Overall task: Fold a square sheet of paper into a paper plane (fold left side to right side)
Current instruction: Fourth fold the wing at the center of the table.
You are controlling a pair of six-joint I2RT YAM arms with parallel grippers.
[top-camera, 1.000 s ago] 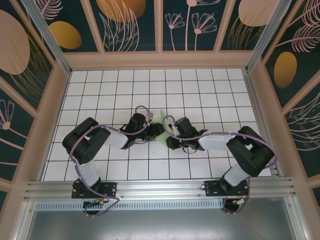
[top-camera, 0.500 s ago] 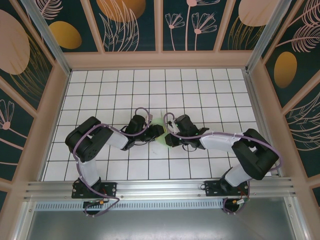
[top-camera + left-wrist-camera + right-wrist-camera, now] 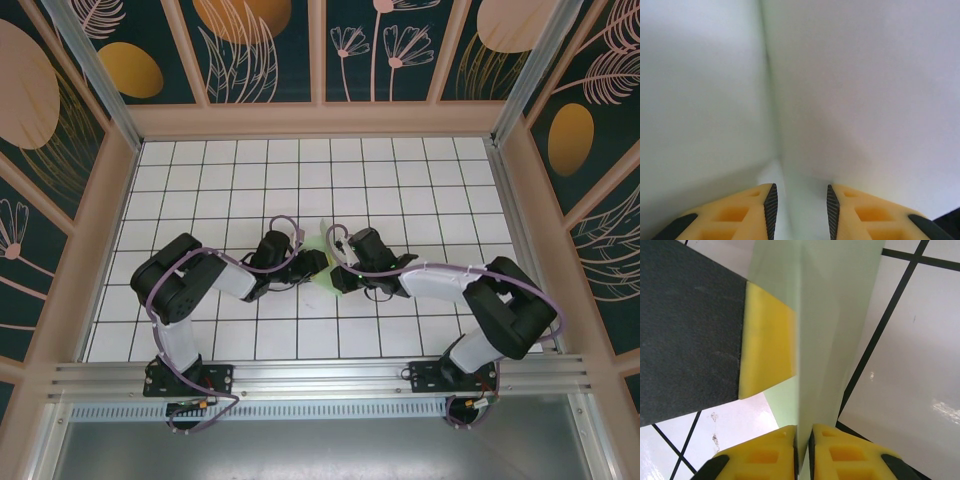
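The square sheet of paper [image 3: 321, 245], pale green and folded, stands on edge at the middle of the table between both grippers. My right gripper [image 3: 338, 270] comes in from the right. In the right wrist view this gripper [image 3: 803, 432] is shut on the lower edge of the upright paper [image 3: 835, 315]. From the left, my left gripper [image 3: 316, 262] reaches the paper. Close up, the left gripper [image 3: 801, 192] is open, its pads apart, with the creased paper [image 3: 850, 90] running between them unpinched. One of its yellow fingers [image 3: 767, 340] rests against the paper's left face.
The white grid-tiled table [image 3: 420, 190] is boxed in by wood-framed patterned walls [image 3: 90, 230]. An aluminium rail [image 3: 320, 378] carrying both arm bases runs along the near edge. Purple cables [image 3: 285, 222] loop over both wrists. Bare tiles lie behind and beside the arms.
The right gripper has risen slightly and closed a little further on the paper, its elbow swinging outward. The left arm has barely moved.
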